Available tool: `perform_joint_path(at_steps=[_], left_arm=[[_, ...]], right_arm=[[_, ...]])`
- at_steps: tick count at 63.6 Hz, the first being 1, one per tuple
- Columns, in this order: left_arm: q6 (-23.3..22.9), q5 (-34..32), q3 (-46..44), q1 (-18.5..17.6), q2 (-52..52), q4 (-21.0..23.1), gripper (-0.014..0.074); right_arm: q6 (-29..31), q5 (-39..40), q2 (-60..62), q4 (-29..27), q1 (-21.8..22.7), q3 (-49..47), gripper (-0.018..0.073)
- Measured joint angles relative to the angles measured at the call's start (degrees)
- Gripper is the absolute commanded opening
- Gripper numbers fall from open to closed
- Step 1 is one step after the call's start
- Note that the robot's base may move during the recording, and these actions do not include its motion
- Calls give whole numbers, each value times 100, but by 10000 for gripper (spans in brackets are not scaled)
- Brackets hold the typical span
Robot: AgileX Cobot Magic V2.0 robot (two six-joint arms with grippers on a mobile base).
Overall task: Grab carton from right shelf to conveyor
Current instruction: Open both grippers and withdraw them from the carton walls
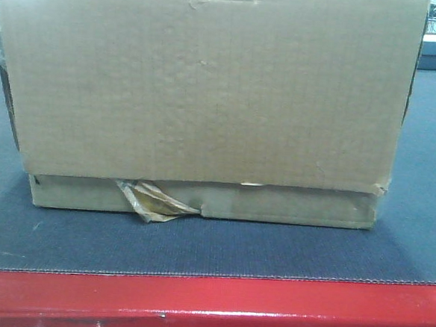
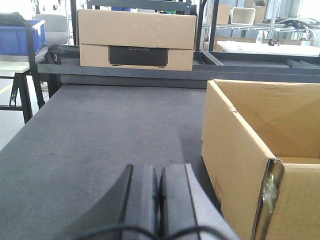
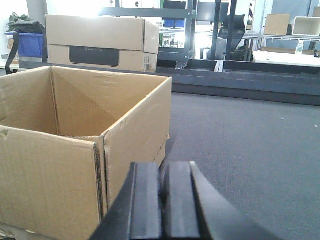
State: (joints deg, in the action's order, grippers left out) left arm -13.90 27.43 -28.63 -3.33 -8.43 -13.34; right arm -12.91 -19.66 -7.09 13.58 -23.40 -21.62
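carton [image 1: 208, 95] sits on the conveyor [image 1: 193, 304] belt, between the arms: just right of the left gripper [image 2: 159, 192], just left of the right gripper [image 3: 162, 192]. both pressed closed, empty. neither clearly nearer.

Left gripper [image 2: 159, 202] and right gripper [image 3: 162, 202] both level, jaws pressed together, empty.

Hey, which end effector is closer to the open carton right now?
Hard to call; about equal. The left end effector sits just left of the carton, the right end effector just right of it. Both are shut and apart from it.
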Motion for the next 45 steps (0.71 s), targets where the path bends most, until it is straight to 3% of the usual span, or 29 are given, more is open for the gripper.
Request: perform_joint_path(at_steps=[45], left_arm=[[0, 97, 12, 0, 23, -18, 12]], right_arm=[[0, 0, 0, 0, 0, 0, -53]])
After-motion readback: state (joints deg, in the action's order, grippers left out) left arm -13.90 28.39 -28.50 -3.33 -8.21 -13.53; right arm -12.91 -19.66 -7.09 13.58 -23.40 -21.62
